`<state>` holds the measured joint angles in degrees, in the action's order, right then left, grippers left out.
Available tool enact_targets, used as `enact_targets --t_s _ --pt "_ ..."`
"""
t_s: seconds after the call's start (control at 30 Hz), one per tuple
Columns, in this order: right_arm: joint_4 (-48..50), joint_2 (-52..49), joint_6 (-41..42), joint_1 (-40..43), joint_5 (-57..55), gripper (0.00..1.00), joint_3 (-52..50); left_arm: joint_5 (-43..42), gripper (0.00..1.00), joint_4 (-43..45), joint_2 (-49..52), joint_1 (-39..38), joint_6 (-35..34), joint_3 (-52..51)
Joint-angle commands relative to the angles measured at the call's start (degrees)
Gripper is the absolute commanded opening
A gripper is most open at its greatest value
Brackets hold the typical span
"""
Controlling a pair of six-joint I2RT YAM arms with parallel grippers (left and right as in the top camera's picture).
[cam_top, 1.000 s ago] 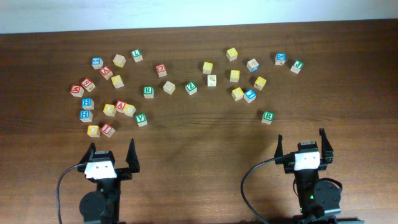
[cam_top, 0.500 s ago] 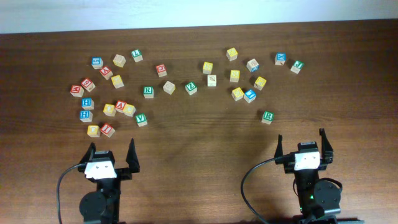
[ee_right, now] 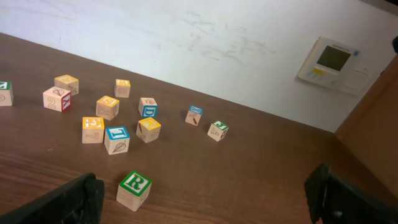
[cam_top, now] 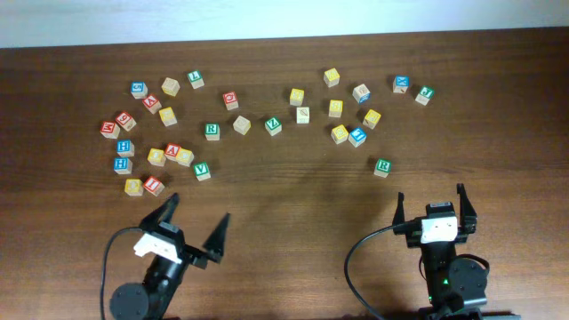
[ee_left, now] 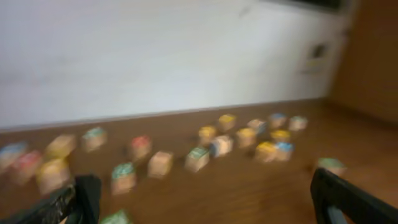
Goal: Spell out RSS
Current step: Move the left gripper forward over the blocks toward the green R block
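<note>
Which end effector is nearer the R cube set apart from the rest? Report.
Right: the right end effector lies close, below-right of the R cube; the left end effector lies far lower-left.

Indoor room that looks like a robotics lab or test bench. A dark wood-grain table (cam_top: 293, 200) stands against a plain white wall (ee_right: 186, 37). Two small robot arms are mounted at the table's near edge, the left arm (cam_top: 133, 300) and the right arm (cam_top: 449, 276), with a black cable (cam_top: 347, 267) looping out beside the right one. A pale control panel (ee_right: 334, 60) with a small screen hangs on the wall, next to brown wood panelling (ee_right: 373, 118). Lettered wooden cubes (cam_top: 212, 131) lie scattered across the tabletop.
</note>
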<state>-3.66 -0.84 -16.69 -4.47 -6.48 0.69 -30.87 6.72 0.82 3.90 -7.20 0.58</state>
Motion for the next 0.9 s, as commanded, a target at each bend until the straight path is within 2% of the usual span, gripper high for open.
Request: enact_targets --t_s 0.0,0.1,0.17,0.23,0.37,0.5,0.57,0.63,0.73,0.8,0.87 --pt "-0.3 0.5 0.2 0.5 -1.3 0.98 -0.4 -13.5 0.99 11.8 -0.3 0.2 -1.2 0.0" --pt "-0.3 0.5 0.2 0.5 -1.3 0.98 -0.4 -11.7 0.99 24.5 -0.3 0.2 -7.2 0.5" --pt "-0.3 0.5 0.2 0.5 -1.3 0.98 -0.4 -9.0 0.99 28.9 -0.3 0.2 -11.3 1.6" --pt "-0.3 0.5 0.2 0.5 -1.3 0.98 -0.4 -6.4 0.99 29.2 -0.2 0.2 -13.7 4.0" --pt "-0.4 0.5 0.2 0.5 -1.3 0.98 -0.4 -5.4 0.99 29.0 2.1 0.3 -13.7 11.4" --pt "-0.3 0.5 0.2 0.5 -1.3 0.98 -0.4 -2.5 0.99 24.2 10.2 0.3 -12.0 24.7" --pt "-0.4 0.5 0.2 0.5 -1.3 0.98 -0.4 -3.0 0.99 18.3 15.1 0.2 -12.0 31.7" --pt "-0.3 0.5 0.2 0.5 -1.3 0.98 -0.4 -6.5 0.99 4.6 22.8 0.3 -10.1 42.6" --pt "-0.3 0.5 0.2 0.5 -1.3 0.98 -0.4 -15.9 0.99 -20.7 36.6 0.2 -2.3 60.2" --pt "-0.3 0.5 0.2 0.5 -1.3 0.98 -0.4 -24.0 0.99 -30.1 44.0 0.2 -1.1 68.0" --pt "-0.3 0.5 0.2 0.5 -1.3 0.98 -0.4 -32.1 0.99 -33.4 49.7 0.2 -1.1 72.3"
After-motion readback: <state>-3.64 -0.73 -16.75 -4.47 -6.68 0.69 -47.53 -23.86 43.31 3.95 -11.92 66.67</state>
